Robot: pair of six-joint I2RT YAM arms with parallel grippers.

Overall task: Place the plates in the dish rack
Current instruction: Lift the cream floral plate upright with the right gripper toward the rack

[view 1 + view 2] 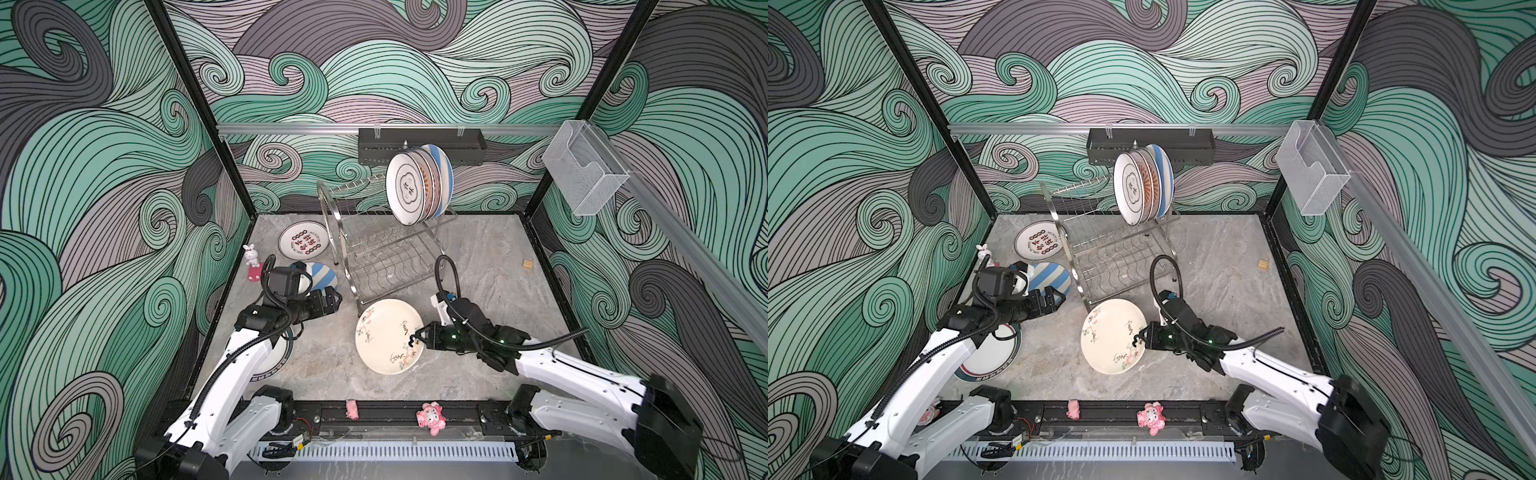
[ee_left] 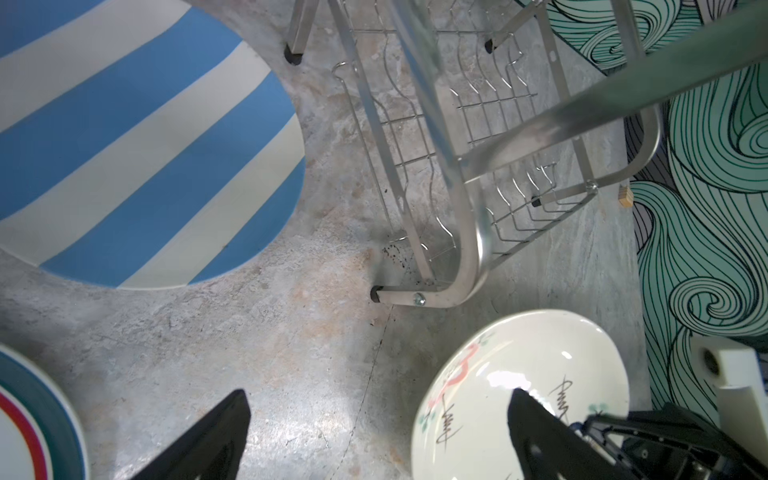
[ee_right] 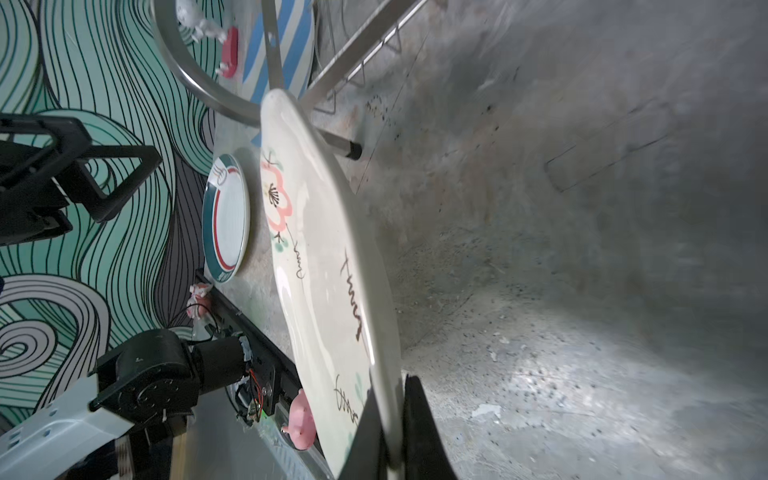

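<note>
The dish rack [image 1: 386, 257] stands just beyond both grippers, with some plates [image 1: 409, 189] upright on its top tier. The tilted cream plate [image 1: 384, 336] is clamped by its rim in the right gripper [image 1: 413, 338]. The left gripper [image 2: 378, 399] is open and empty.

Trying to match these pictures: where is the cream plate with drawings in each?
In a top view: cream plate, lower centre, in front of the dish rack.
In a top view: plate, same spot.
Left wrist: plate near the rack's foot.
Right wrist: plate edge-on, in the right gripper.
Shared landmark: the rack.
</note>
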